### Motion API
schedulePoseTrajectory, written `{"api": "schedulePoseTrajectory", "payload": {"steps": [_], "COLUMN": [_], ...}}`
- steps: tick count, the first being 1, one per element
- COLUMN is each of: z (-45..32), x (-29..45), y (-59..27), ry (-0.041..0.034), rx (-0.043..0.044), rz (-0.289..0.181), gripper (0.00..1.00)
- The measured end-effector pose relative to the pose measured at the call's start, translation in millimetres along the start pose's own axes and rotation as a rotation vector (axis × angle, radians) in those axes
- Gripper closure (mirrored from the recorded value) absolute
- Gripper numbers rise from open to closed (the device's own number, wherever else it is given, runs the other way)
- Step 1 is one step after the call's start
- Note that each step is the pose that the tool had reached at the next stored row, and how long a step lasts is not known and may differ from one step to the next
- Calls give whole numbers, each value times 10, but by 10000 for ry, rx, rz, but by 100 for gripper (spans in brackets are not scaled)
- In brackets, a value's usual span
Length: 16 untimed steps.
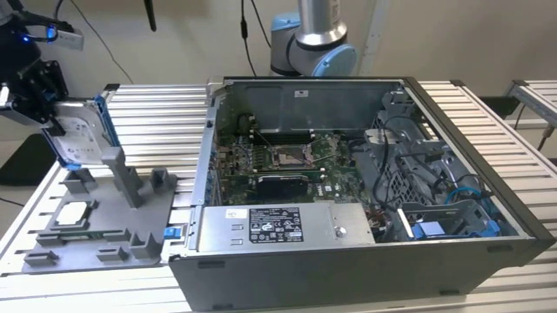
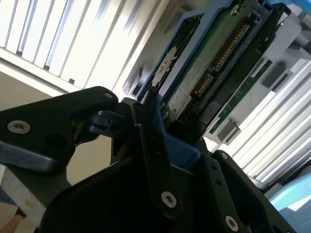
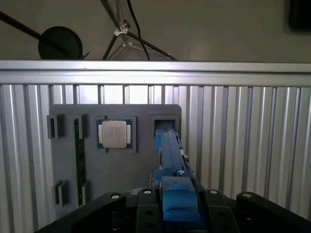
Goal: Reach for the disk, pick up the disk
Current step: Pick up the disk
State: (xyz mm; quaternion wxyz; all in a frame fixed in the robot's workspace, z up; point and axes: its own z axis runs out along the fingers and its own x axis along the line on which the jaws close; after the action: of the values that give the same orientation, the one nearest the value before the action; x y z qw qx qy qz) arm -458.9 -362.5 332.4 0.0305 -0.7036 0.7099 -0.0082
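The gripper [image 1: 48, 119] is clamped on the disk [image 1: 80, 134], holding it on edge over the far corner of the grey tray [image 1: 104, 225], near the tabletop's [image 1: 161, 104] edge at the exterior view's left. The disk's long axis stands nearly upright, slightly tilted, and its blue rail [image 1: 109, 124] faces the computer case [image 1: 348, 277].

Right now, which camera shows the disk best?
The exterior view: the disk stands upright, its labelled face showing. The second wrist view shows its circuit-board side close up; the first wrist view, its blue edge.

tool [image 2: 163, 130] grips blue-railed disk [image 2: 204, 80]
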Motion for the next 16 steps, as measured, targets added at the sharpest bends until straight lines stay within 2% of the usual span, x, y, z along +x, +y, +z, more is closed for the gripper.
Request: {"api": "schedulePoseTrajectory", "payload": {"steps": [7,16], "z": [-245,-596], "x": [-8,-19], "y": [-1,-18], "ry": [-6,-11], "rx": [179,311], "rz": [-76,-139], "gripper": [100,100]}}
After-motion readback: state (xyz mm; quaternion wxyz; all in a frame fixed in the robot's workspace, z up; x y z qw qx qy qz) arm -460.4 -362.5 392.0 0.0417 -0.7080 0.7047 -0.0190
